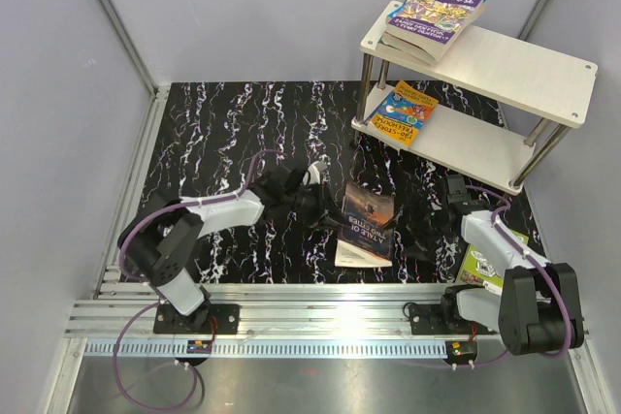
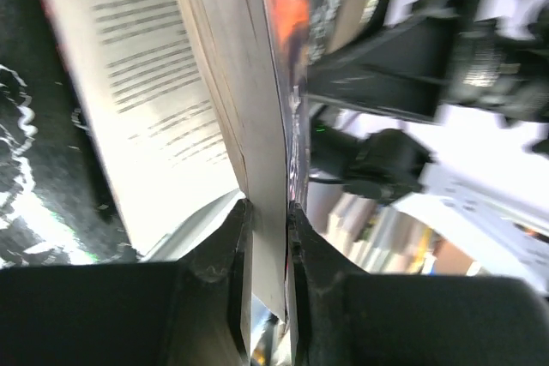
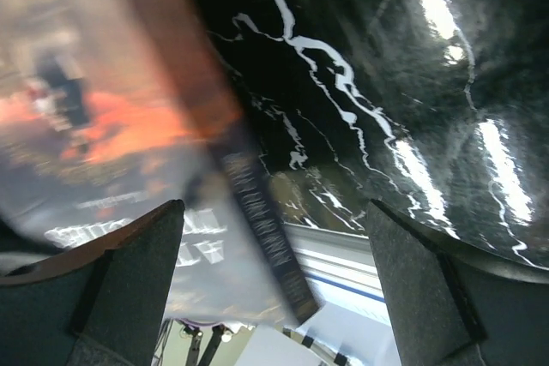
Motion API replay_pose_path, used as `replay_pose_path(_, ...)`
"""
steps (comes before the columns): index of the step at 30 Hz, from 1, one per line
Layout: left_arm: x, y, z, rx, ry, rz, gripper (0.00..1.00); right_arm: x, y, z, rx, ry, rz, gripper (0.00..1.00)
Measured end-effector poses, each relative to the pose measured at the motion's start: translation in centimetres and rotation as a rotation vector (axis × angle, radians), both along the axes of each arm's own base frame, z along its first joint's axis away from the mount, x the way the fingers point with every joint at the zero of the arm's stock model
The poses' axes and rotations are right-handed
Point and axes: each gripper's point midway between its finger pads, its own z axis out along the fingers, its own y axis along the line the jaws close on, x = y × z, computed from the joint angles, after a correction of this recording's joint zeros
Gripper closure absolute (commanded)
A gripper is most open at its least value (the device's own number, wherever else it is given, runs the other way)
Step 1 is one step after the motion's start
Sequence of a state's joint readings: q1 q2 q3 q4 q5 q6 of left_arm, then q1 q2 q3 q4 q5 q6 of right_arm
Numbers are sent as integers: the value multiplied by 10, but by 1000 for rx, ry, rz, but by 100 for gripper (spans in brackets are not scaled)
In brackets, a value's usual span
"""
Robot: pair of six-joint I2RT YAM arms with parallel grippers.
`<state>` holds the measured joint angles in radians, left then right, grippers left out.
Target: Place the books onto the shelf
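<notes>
**Left jaws clamped on the dark book, right jaws wide apart**

The left gripper (image 2: pixel 268 212) is closed on the edge of the dark book (image 2: pixel 257 83); its two fingers pinch a sheaf of pages together with the cover, and a printed page splays away to one side. From above, this gripper (image 1: pixel 325 210) meets the book (image 1: pixel 367 225) at its left edge, over the middle of the black marbled table (image 1: pixel 243 123).

The right gripper (image 3: pixel 274 207) stands spread with nothing between its fingers; the blurred cover (image 3: pixel 103 109) lies just beyond one finger.

A green book (image 1: pixel 485 264) lies partly under the right arm. The shelf (image 1: pixel 524 65) stands at the far right; purple books (image 1: pixel 434 18) are stacked on its top board at the left end; an orange and blue book (image 1: pixel 406 111) lies on the lower board.
</notes>
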<state>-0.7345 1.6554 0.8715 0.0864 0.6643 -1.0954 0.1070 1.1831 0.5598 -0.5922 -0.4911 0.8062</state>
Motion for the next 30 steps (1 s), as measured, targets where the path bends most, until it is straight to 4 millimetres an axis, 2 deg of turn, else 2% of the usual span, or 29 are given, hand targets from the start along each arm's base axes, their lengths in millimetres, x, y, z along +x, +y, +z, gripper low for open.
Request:
replay_pose_path(4,4,6,17,-65,13,44,100,-2,-1,2,-9,-14,2,6)
replay_pose_path(11,-2,9,10,-110,88,89,100,-8,11,0,103,-17,-50,9)
replay_pose_path(14,-5,2,9,-142,117,99,100,-7,21,12,191,-38,-90,13)
replay_pose_path(17,-6,-8,9,-175,135,99,100,0,26,32,250,-106,-107,33)
replay_pose_path(18,-5,-9,9,-181,141,104,100,1,26,35,255,-120,-112,58)
replay_pose_path(21,-2,-10,9,-188,144,112,100,1,27,42,273,-139,-127,83)
replay_pose_path(22,-3,-9,6,-178,146,111,100,1,26,44,274,-146,-129,100)
replay_pose_path(25,-7,-9,-1,-116,138,76,98,-2,25,45,269,-150,-129,100)
replay_pose_path(26,-8,-10,-1,-87,125,54,94,-3,24,44,261,-149,-132,100)
replay_pose_path(27,-7,-12,1,-60,108,33,86,-4,23,44,255,-146,-134,100)
replay_pose_path(28,-5,-13,4,-31,85,12,56,-5,22,44,247,-141,-138,100)
replay_pose_path(29,-4,-14,7,-5,56,-11,39,-6,22,45,242,-140,-141,100)
replay_pose_path(30,-1,-14,10,17,18,-27,30,-5,21,48,240,-142,-140,100)
